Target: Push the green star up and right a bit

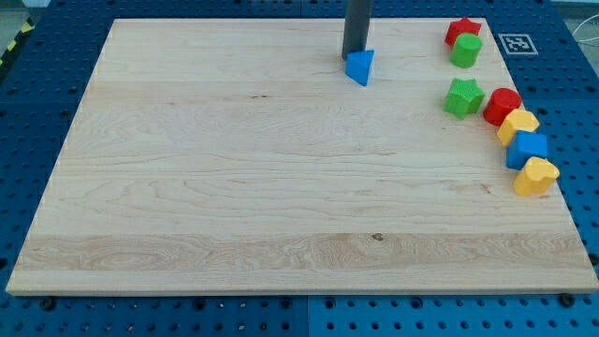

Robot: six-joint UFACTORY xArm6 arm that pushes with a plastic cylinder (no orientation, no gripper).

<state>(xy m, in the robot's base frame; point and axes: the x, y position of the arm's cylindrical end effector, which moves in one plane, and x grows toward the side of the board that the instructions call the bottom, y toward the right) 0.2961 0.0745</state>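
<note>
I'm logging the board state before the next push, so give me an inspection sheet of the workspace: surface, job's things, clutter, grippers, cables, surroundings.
Surface: pale wooden board, flat, on a blue pegboard.
Job's things: green star near the view's right edge, left of a red block; my tip is far to its left, touching the blue triangular block near the view's top.
Clutter: red star with a green block just below it; yellow block, blue block and another yellow block run down the right edge.
Grippers: none; no jaws, only the rod.
Cables: a thin pale one at the top right corner, off the pegboard.
Surroundings: blue pegboard; a marker tag at the top right.
</note>
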